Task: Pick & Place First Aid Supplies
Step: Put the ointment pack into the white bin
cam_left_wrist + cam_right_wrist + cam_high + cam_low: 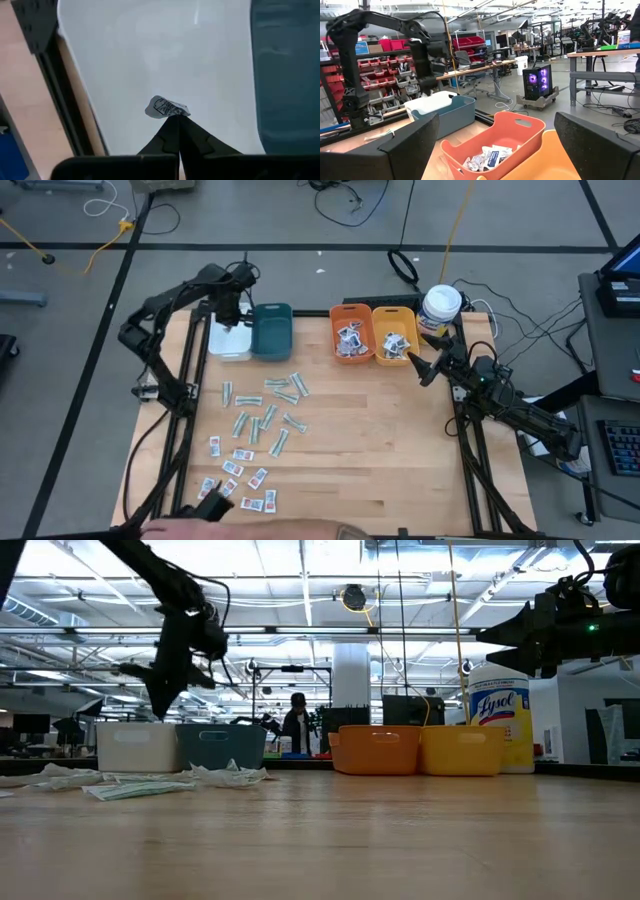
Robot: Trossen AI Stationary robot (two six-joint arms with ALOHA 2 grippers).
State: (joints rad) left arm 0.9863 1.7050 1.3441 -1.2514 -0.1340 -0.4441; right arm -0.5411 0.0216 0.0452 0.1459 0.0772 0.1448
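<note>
My left gripper (pixel 229 317) hangs over the white bin (pixel 230 340) at the table's far left, shut on a small white packet with dark print (pixel 165 107). My right gripper (pixel 424 368) floats open just near of the yellow bin (pixel 394 337), touching nothing; its wrist view looks over the orange bin (pixel 492 137), which holds several white packets. Pale-green strips (pixel 266 404) and small white packets with red print (pixel 240 470) lie flat and scattered on the table's left half. The teal bin (pixel 272 330) stands beside the white one. My left gripper pinches the white packet by one edge (pixel 176 112) between its two shut fingertips (pixel 170 131), coming from above and pointing down. The packet is lifted clear, sticking out beyond the fingertips above the white bin's floor (pixel 150 55).
A white canister with a yellow label (pixel 440 305) stands at the far right behind the yellow bin. Black frame rails (pixel 190 380) run along both sides of the table. A person's arm (pixel 335 532) reaches along the near edge. Bare wood (pixel 380 450) fills the right near part.
</note>
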